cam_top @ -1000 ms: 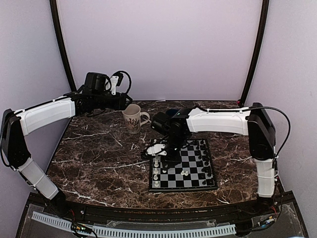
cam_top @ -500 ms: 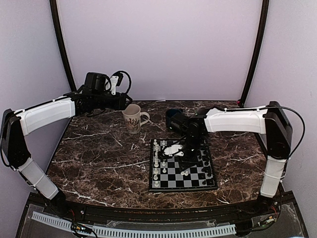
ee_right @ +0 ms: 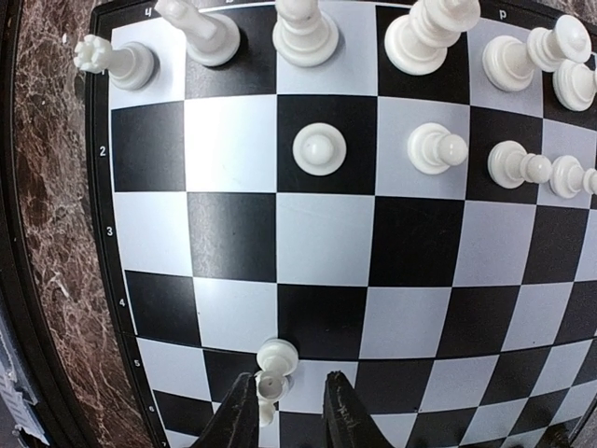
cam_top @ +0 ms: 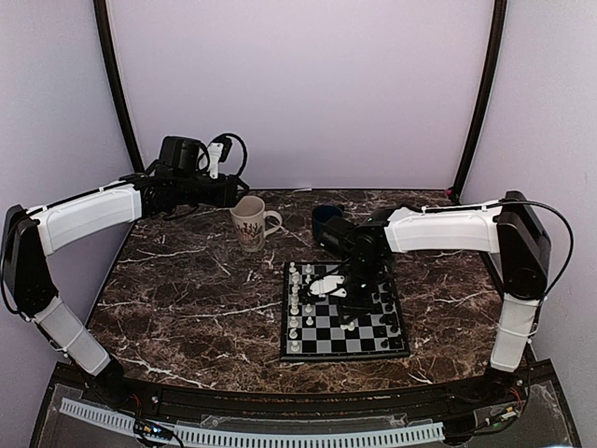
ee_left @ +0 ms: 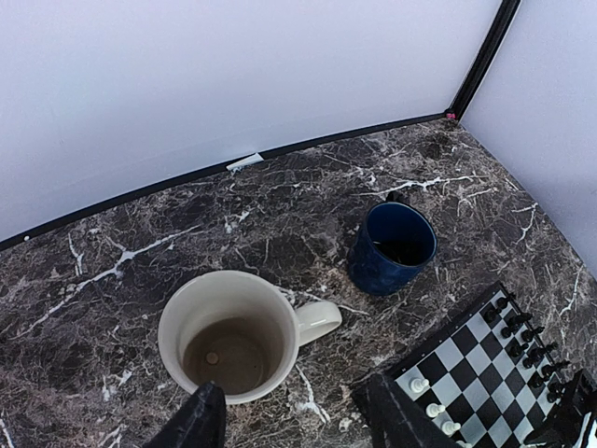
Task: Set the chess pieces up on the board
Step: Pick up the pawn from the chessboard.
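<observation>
The board (cam_top: 368, 341) lies at the table's centre right. White chess pieces (cam_top: 295, 299) stand along its left edge and black pieces (cam_top: 382, 299) along its right. My right gripper (cam_top: 340, 299) hovers low over the board's middle. In the right wrist view its jaws (ee_right: 291, 415) stand slightly apart. A small white pawn (ee_right: 277, 359) sits just ahead of the left finger (ee_right: 238, 415), clear of the right one. More white pieces (ee_right: 303, 33) line the far rows. My left gripper (ee_left: 298, 420) is open and empty above a cream mug (ee_left: 233, 336).
The cream mug (cam_top: 249, 222) stands left of the board, a blue mug (cam_top: 325, 219) behind it; the blue mug also shows in the left wrist view (ee_left: 396, 247). A lone white piece (cam_top: 347, 325) stands mid-board. Purple walls enclose the table on three sides.
My right gripper moved from the board's left edge rightward to over its middle, then eased back a little left. The left arm has not moved.
</observation>
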